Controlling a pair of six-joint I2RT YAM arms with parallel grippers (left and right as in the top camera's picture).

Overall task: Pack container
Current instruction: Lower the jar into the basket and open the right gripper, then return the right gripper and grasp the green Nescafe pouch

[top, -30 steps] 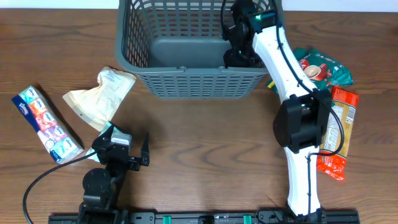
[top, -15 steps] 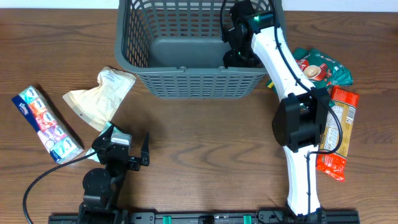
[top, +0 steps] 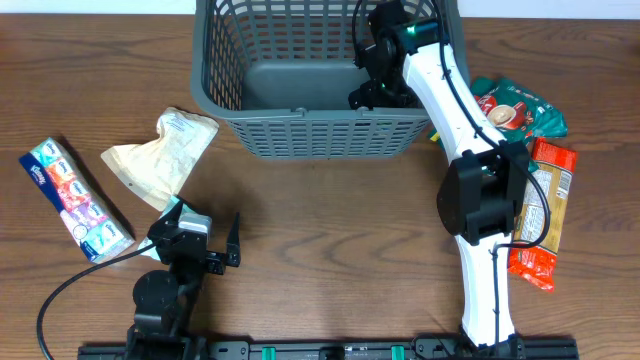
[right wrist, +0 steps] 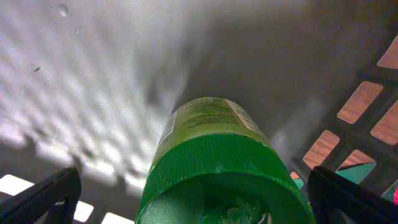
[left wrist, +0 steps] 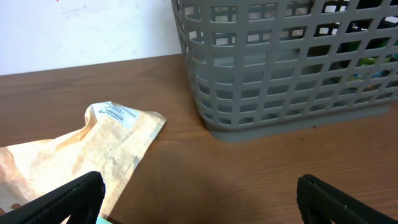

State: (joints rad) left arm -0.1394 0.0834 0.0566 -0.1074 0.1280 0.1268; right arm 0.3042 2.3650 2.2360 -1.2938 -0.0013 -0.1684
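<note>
Opened inside basket (top: 320, 135), with right jaws wide around bottle (right wrist: 211, 155): likely just dropped off. Left jaws wide, empty.

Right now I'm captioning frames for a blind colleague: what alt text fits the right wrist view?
A green bottle with a ribbed green cap, seen cap-end first, fills the middle, inside the grey basket. The right gripper is open, its tips wide to either side and clear of the bottle; lattice slots show at right.
</note>
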